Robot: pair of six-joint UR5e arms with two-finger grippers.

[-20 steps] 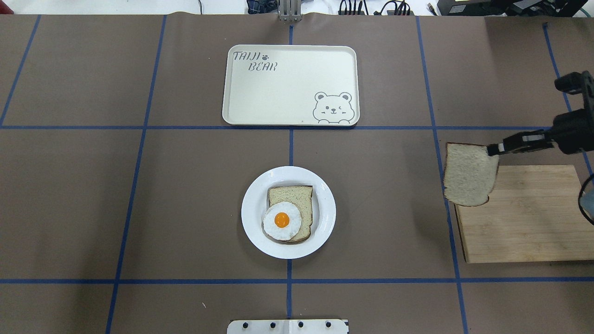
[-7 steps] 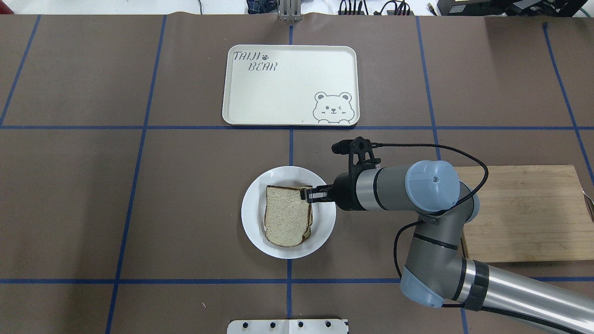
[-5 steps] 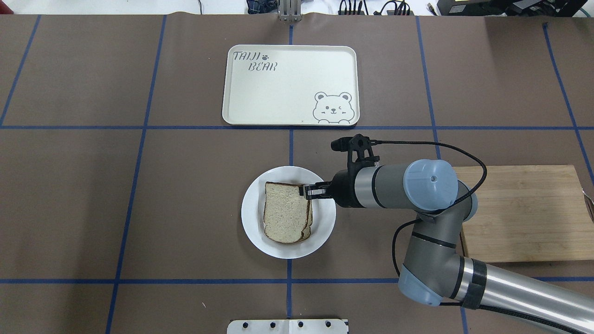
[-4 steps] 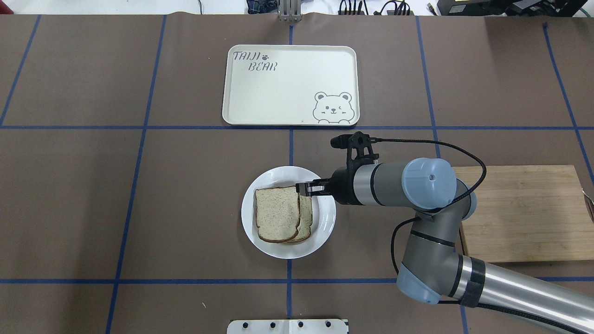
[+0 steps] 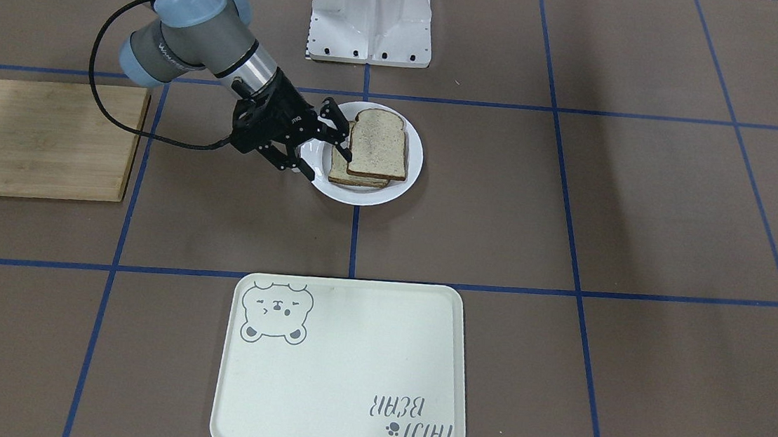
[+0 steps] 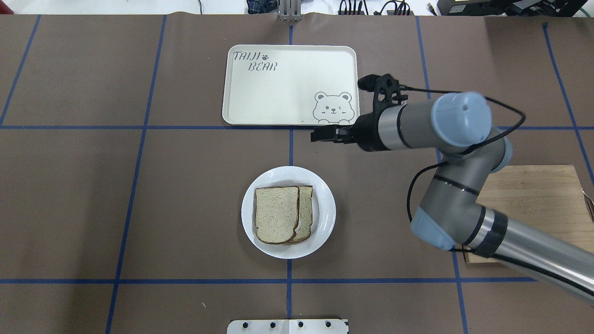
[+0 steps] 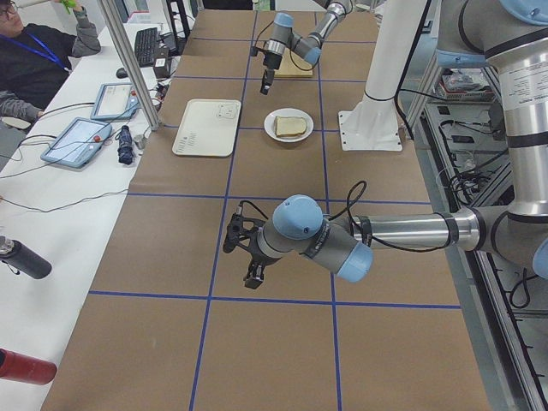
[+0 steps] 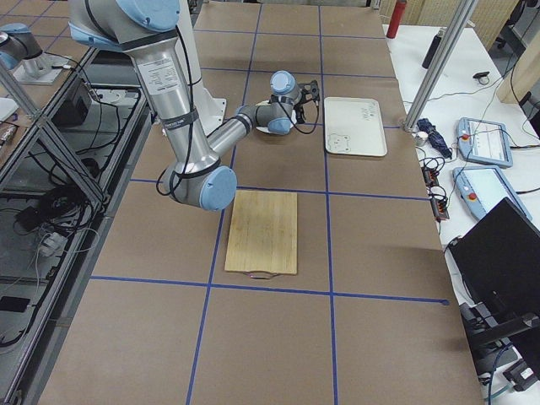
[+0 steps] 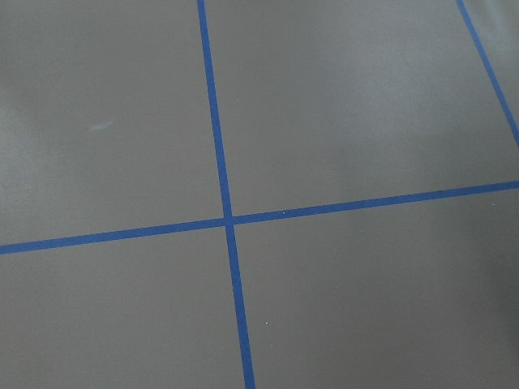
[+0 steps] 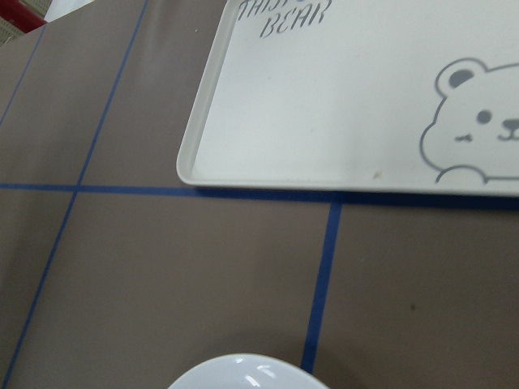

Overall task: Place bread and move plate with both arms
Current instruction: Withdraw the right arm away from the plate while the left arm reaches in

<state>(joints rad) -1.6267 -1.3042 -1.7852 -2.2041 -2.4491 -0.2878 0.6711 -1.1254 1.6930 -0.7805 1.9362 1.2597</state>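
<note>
Change: the right end effector (image 6: pixel 319 134) no longer pinches the bread (image 6: pixel 276 214). Its jaws are spread and grasp nothing, and it has lifted off the plate (image 6: pixel 326 208) and swung out toward the far side of the bench (image 6: pixel 139 208).
Bread: it now lies flat on the lower slice (image 6: pixel 306 208), below the right end effector, back toward the robot and a little to its left, well apart from the jaws. It sits shifted leftward, so a strip of the lower slice shows beside it.
Meaning: the placing step looks finished. What remains is the plate move, which calls for both arms.
Left end effector (image 7: pixel 247 257): it hangs high over bare bench, with the plate well apart from it on its right. Only the side camera shows it, and it is spread. Its own wrist camera sees nothing but bench and blue tape.
Plate: it holds the two stacked slices; the egg that showed earlier is now covered. The rim is bare all round for gripping.
Tray (image 6: pixel 278 97): it lies just beyond the right end effector, and only its printed bear and lettering show on it. It is a likely goal for the plate.
Board (image 6: pixel 538 199): it is behind the right end effector, toward the robot's right, partly under the arm.
</note>
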